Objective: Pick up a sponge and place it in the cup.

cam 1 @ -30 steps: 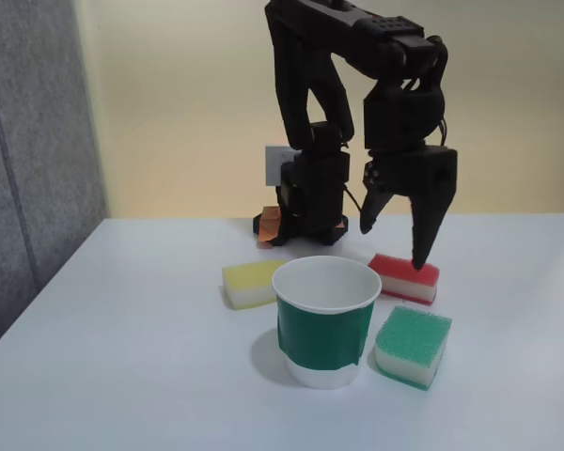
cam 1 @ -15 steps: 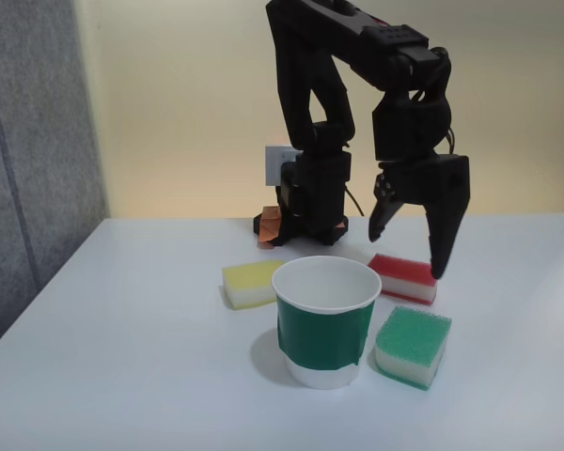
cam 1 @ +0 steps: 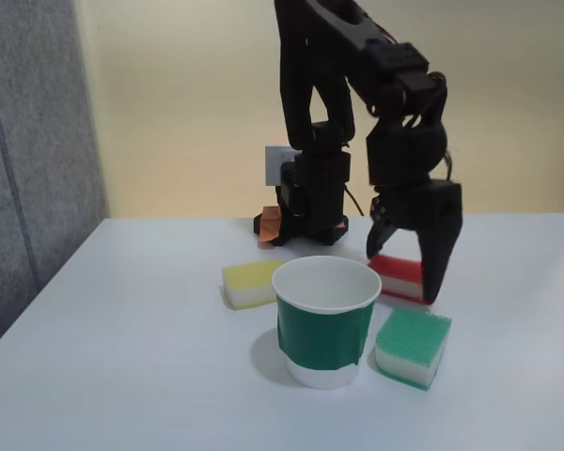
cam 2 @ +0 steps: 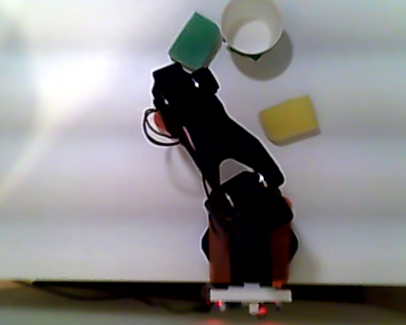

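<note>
The small rectangular sponge with a red-pink top and a white bottom layer (cam 1: 400, 278) lies flat on the white desk (cam 1: 150, 357), just behind and to the right of the white paper cup with a wide dark green band (cam 1: 325, 322) in the fixed view. Its long axis runs roughly left to right across that view, and its near-left end is hidden behind the cup's rim.

The black two-finger hand (cam 1: 404, 279) points straight down over this sponge with its fingers apart, one finger at the sponge's left part, behind the cup, and the longer finger (cam 1: 436, 258) crossing in front of its right end. So the sponge sits between the fingers, along the gap, not across it. Whether either finger touches the sponge cannot be told. In the other view, from above, the arm covers the sponge, and only a reddish edge shows beside the hand (cam 2: 183, 74).

From the sponge, the cup's open mouth lies just forward and to the left in the fixed view, above the sponge's level, so I judge the carry to be a lift, then a short shift towards the camera and left. The green-topped sponge block (cam 1: 413, 347) lies just in front of the red-pink sponge, right of the cup. The yellow sponge block (cam 1: 251, 282) lies behind the cup's left side, well clear of the hand.
</note>
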Tool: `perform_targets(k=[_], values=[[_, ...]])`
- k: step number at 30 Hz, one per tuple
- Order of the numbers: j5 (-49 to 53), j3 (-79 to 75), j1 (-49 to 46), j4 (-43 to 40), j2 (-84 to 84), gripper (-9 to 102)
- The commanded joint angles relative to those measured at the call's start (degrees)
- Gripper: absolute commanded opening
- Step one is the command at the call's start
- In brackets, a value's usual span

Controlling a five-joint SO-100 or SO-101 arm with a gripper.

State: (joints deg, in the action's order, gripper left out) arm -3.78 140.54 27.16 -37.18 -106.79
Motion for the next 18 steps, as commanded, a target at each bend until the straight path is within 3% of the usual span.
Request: perform_targets(k=[1,13,18], values=[[-0.4,2.6,-1.6,2.8,-1.0,47],[-1.2,14.7,-5.4,15.6,-0.6,20],[-3.5,14.5,-4.5,15.6,0.9,18]])
